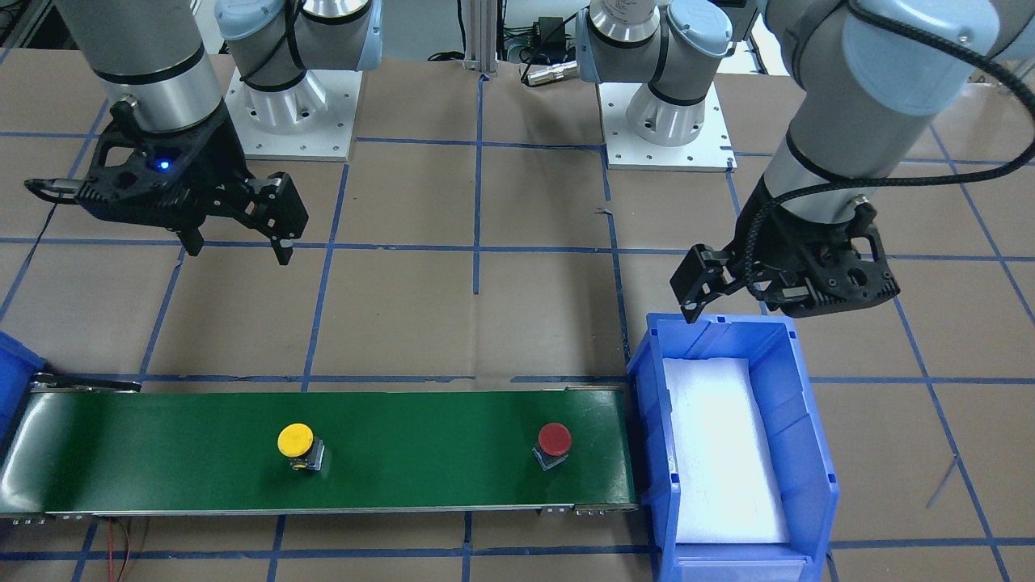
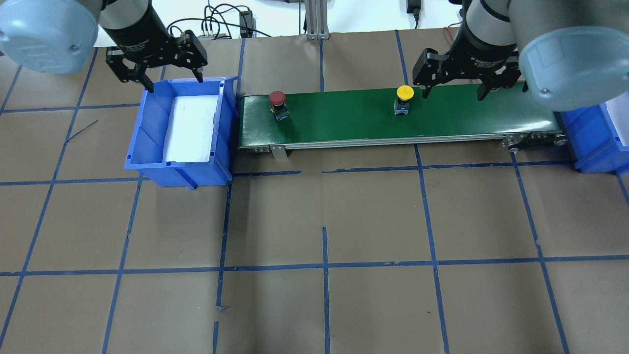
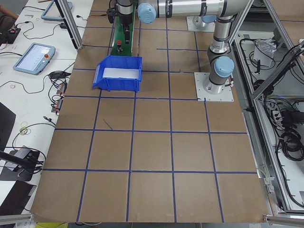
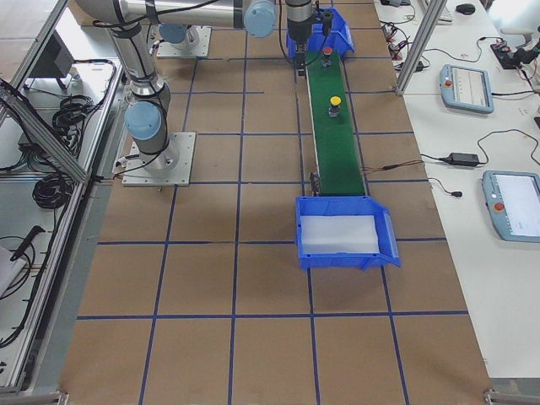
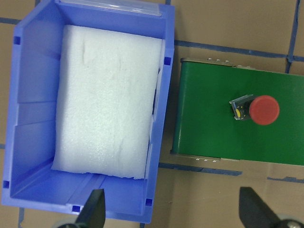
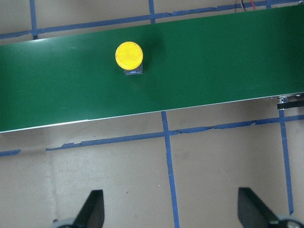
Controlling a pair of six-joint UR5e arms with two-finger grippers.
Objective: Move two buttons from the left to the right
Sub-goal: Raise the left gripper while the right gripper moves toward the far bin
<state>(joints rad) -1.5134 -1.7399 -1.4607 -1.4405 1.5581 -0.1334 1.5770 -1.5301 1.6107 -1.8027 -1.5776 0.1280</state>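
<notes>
The red button (image 1: 555, 440) stands on the green conveyor belt (image 1: 162, 453) near the end by the left blue bin (image 1: 647, 380). It also shows in the overhead view (image 2: 277, 98) and the left wrist view (image 5: 263, 110). The yellow button (image 1: 296, 440) stands further along the belt, as the overhead view (image 2: 405, 92) and the right wrist view (image 6: 128, 54) also show. My left gripper (image 2: 175, 84) is open and empty above the bin's far rim. My right gripper (image 2: 452, 95) is open and empty, above the belt's far side, just beyond the yellow button.
The left blue bin (image 2: 147, 128) holds only a white foam pad (image 2: 190, 128). A second blue bin (image 2: 589, 137) with white foam stands at the belt's right end. Brown table with blue tape lines (image 2: 324, 265) lies in front of the belt.
</notes>
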